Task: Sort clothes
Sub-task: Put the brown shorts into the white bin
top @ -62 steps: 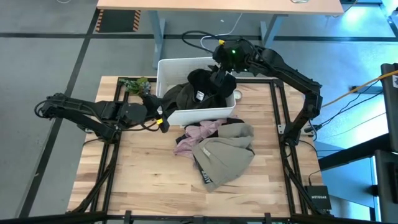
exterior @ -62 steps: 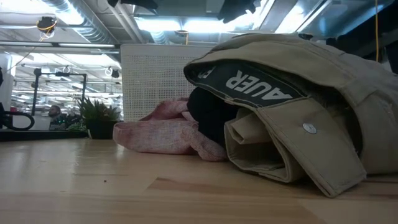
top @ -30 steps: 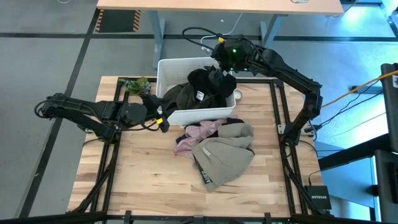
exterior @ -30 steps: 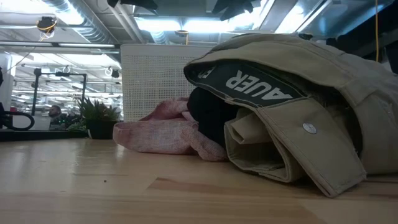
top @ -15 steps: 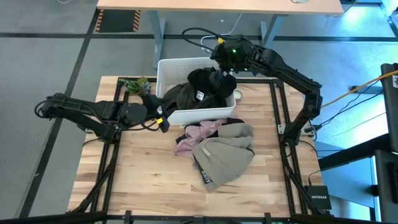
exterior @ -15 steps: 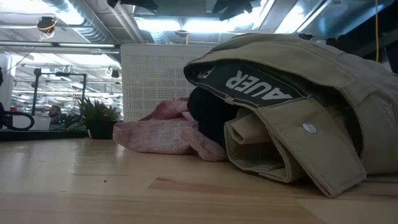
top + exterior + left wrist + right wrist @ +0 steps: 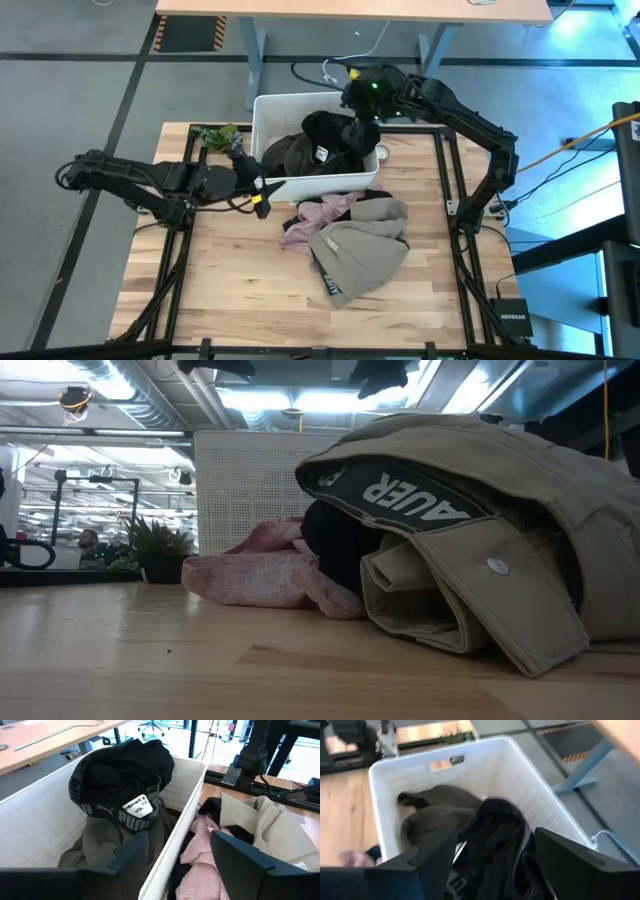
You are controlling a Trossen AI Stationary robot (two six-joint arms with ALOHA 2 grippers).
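Fingers of your right gripper (image 7: 490, 855) are standing wide apart above the black garment (image 7: 333, 131), holding nothing, which suggests that piece is lying where it is meant to lie, on top of the olive-grey garment (image 7: 285, 152) inside the white bin (image 7: 268, 105). Your left gripper (image 7: 250, 183) is hovering high by the bin's near front corner, its fingers also spread and empty, probably lining up for the next piece from the pile. That pile is sitting on the table (image 7: 230, 270) just in front of the bin: the pink garment (image 7: 312, 216) is touching the bin wall and the beige garment (image 7: 362, 248) is lying over and beside it. Your left wrist view is showing what the overhead one also shows: a dark piece (image 7: 212, 806) is tucked between the pink and beige ones, and pink cloth is pressing against the bin wall. From table height you are seeing the same dark cloth (image 7: 340, 550) under the beige fold, and its colour is plainly black.
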